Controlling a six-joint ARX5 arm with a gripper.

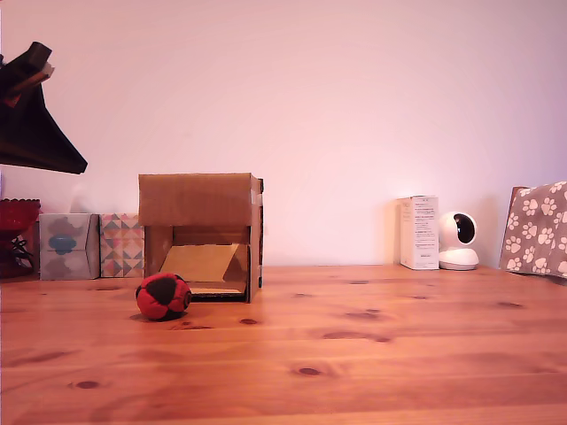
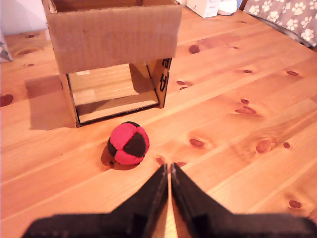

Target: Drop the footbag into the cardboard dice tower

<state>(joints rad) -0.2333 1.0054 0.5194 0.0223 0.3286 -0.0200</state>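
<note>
The footbag (image 1: 163, 296) (image 2: 129, 144), a small red and black ball, rests on the wooden table just in front of the cardboard dice tower (image 1: 199, 199) (image 2: 116, 34), towards the exterior view's left of its opening. The tower is a brown box whose front opening shows a slanted ramp inside. In the wrist view my gripper (image 2: 169, 167) hangs above the table on the near side of the footbag, apart from it. Its black fingers (image 2: 190, 198) are shut together with nothing between them. A dark shape (image 1: 35, 124) at the exterior view's upper left looks like part of my arm.
Two small patterned boxes (image 1: 69, 245) (image 1: 121, 244) and a red bowl (image 1: 16, 217) stand at the exterior view's left by the wall. A white carton (image 1: 419, 232), a white camera (image 1: 458, 241) and a paw-print cloth (image 1: 536, 228) are at the back right.
</note>
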